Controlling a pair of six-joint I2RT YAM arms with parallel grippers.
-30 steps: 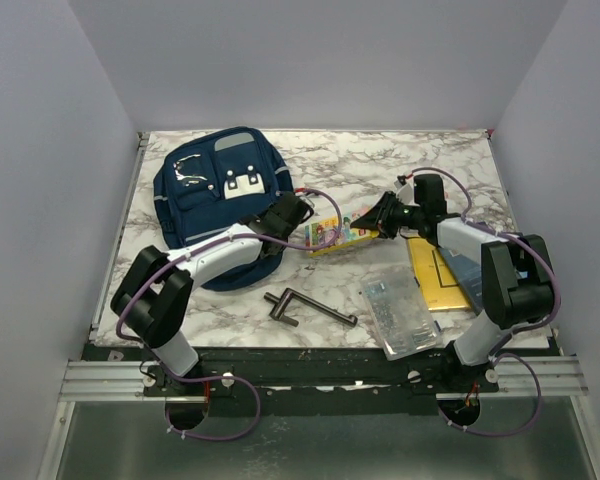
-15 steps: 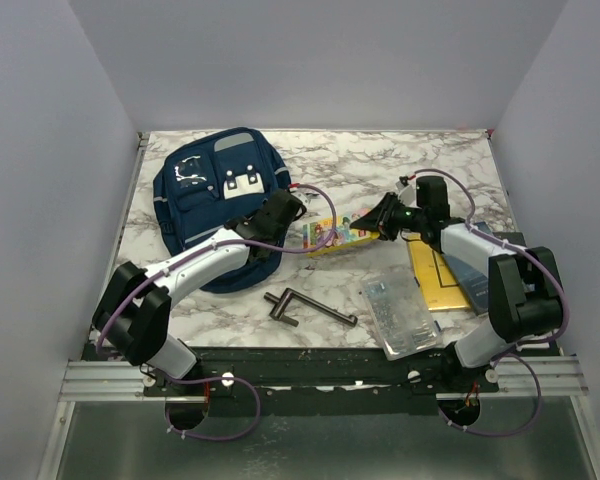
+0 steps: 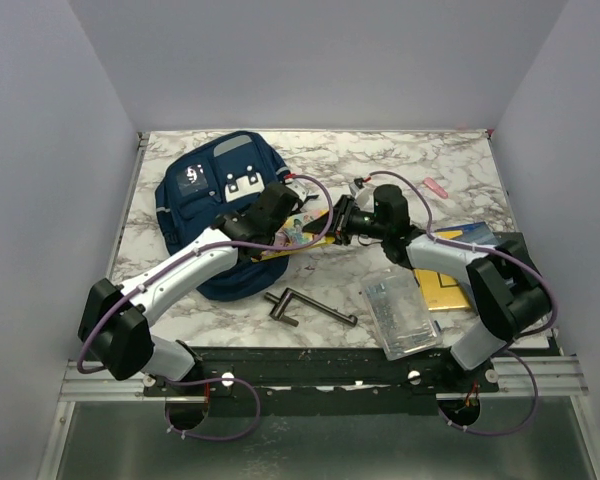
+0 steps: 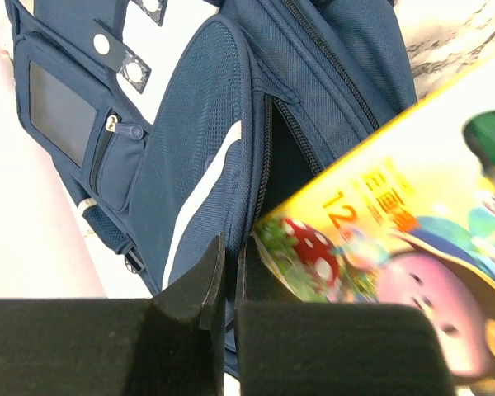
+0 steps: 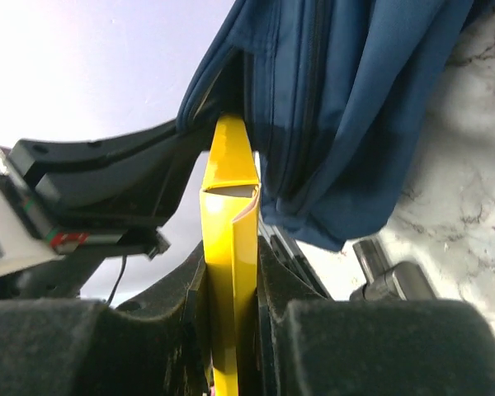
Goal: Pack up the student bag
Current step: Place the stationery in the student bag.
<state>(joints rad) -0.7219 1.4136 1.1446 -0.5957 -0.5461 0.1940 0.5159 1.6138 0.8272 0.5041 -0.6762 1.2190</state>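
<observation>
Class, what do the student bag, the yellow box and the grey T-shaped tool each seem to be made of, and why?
The student bag: woven synthetic fabric, matte; weave, stitched seams and zips show. The yellow box: probably glossy printed cardboard; folded end flap, sheen. The T-shaped tool: likely metal, dull dark grey; too small to be sure.

orange "12" on the yellow box (image 4: 396, 239), Chinese characters beside it, too blurry to read tbh, tiny white logo (image 3: 192, 172) on the student bag (image 3: 180, 215), unreadable
</observation>
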